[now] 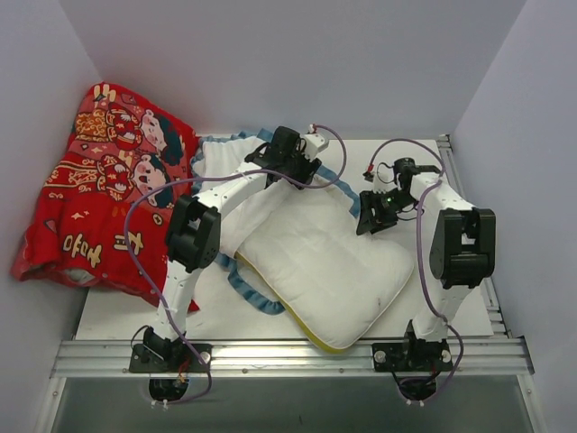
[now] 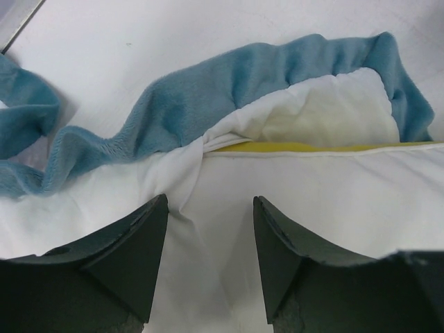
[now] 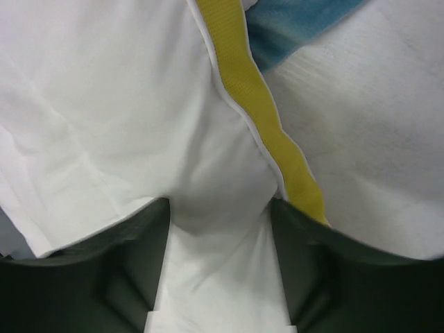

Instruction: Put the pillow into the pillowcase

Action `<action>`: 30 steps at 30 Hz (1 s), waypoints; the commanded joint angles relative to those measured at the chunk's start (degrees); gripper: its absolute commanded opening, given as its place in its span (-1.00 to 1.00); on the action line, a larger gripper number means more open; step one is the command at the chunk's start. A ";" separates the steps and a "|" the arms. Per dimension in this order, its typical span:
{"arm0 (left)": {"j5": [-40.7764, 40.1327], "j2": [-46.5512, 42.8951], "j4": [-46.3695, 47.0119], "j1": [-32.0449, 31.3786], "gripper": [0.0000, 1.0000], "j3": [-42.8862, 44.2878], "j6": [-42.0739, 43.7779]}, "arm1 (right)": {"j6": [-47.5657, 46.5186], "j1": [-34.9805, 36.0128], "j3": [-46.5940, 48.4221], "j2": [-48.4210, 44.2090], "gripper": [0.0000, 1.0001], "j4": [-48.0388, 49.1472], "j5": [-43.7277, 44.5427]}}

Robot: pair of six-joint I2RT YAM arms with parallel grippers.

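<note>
The white pillow (image 1: 325, 266) with yellow piping lies mid-table on the pillowcase, of which the blue ruffled trim (image 1: 251, 290) shows at its left and far edges. My left gripper (image 1: 290, 162) is at the pillow's far edge. In the left wrist view it (image 2: 210, 201) is open over white fabric, near the yellow piping (image 2: 291, 146) and the pillowcase's blue ruffle (image 2: 208, 90). My right gripper (image 1: 370, 221) is at the pillow's far right edge. In the right wrist view it (image 3: 218, 205) is open over a bulge of the pillow (image 3: 104, 104) beside the piping (image 3: 243, 76).
A red cartoon-figure cloth (image 1: 99, 189) is heaped at the far left against the wall. A metal rail (image 1: 288, 354) runs along the near edge by the arm bases. Walls close in the table (image 1: 442, 307) on three sides.
</note>
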 commanded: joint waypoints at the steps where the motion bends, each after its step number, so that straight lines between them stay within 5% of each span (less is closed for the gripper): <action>1: -2.08 -0.14 3.13 0.29 0.22 4.32 2.18 | 3.38 -1.54 -0.27 -7.21 0.31 -2.63 2.31; 5: -3.93 2.24 2.86 0.38 0.22 7.49 2.45 | 1.12 -5.84 -1.06 -9.33 0.55 -7.27 6.52; 18: -2.09 7.16 -1.35 0.38 0.21 12.94 4.29 | -6.11 -4.97 -1.41 0.50 0.49 -15.55 1.53; 21: -2.96 8.21 -2.58 0.30 0.13 13.29 4.91 | -6.20 -4.79 -0.71 2.53 0.23 -15.55 0.12; 23: -3.23 9.35 -3.81 0.29 0.02 13.90 5.26 | -6.20 -4.70 -0.19 3.49 -0.17 -15.20 -0.76; 24: -2.88 9.62 -4.08 0.38 -0.21 14.52 5.17 | -6.11 -4.70 0.34 3.67 -0.52 -15.02 -1.11; 27: 3.15 9.36 -4.43 0.30 -0.66 15.05 4.12 | -5.58 -4.36 1.57 2.89 -0.94 -14.06 -2.60; 28: 5.54 9.01 -4.08 0.21 -0.92 15.31 3.60 | -5.32 -4.18 1.92 2.53 -1.00 -13.36 -2.95; 30: 9.58 7.69 -3.82 -0.76 -1.00 15.49 1.14 | -4.00 -3.65 2.63 1.39 -1.00 -12.65 -3.92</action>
